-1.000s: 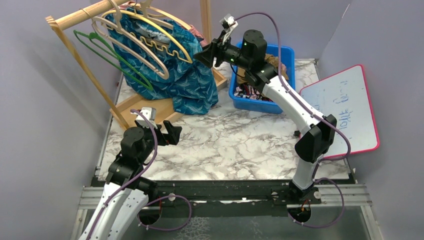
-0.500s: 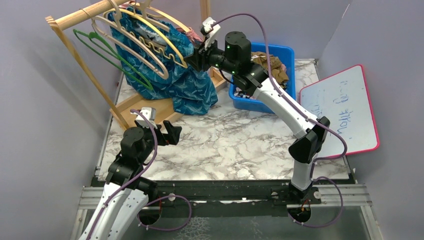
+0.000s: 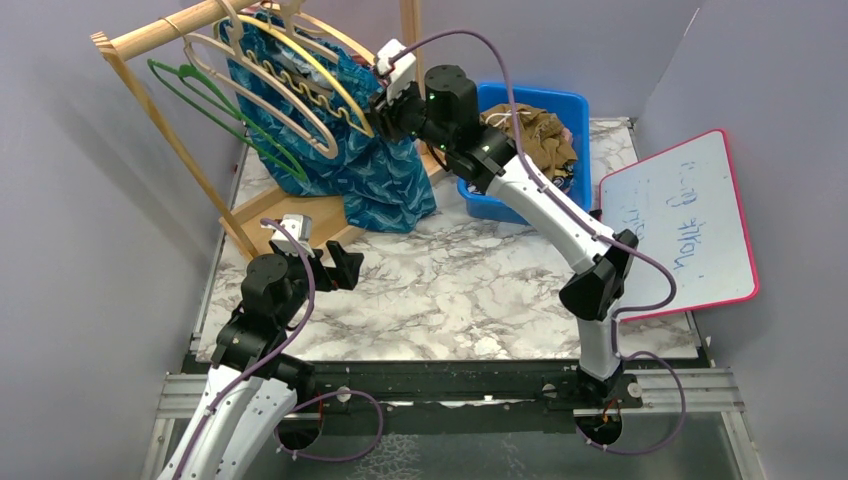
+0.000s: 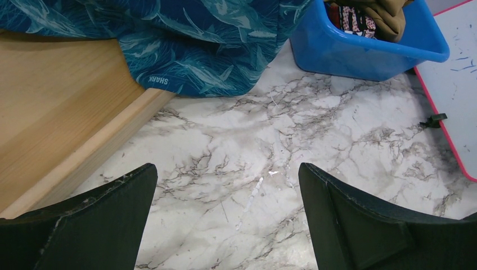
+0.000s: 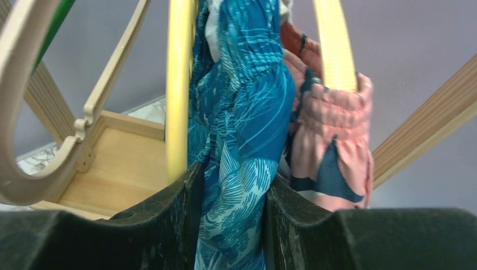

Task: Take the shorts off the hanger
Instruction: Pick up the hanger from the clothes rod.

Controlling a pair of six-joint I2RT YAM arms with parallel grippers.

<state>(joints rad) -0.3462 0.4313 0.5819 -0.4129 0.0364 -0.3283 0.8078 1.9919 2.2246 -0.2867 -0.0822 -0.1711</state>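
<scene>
Teal patterned shorts hang on a yellow hanger on the wooden rack, their hem draped onto the rack base and table. My right gripper is at the shorts' upper right edge. In the right wrist view it is closing on the teal fabric, next to the yellow hanger arm. Pink shorts with navy blotches hang just behind on another yellow arm. My left gripper is open and empty, over the marble, with the teal hem ahead of it.
A blue bin right of the rack holds olive-brown shorts and printed fabric. Empty beige hangers and a green hanger hang on the rail. The wooden rack base sits back left. A pink-framed whiteboard lies at the right.
My right arm has moved slightly left at the hanger and is closing on the teal shorts. The left arm has not moved.
</scene>
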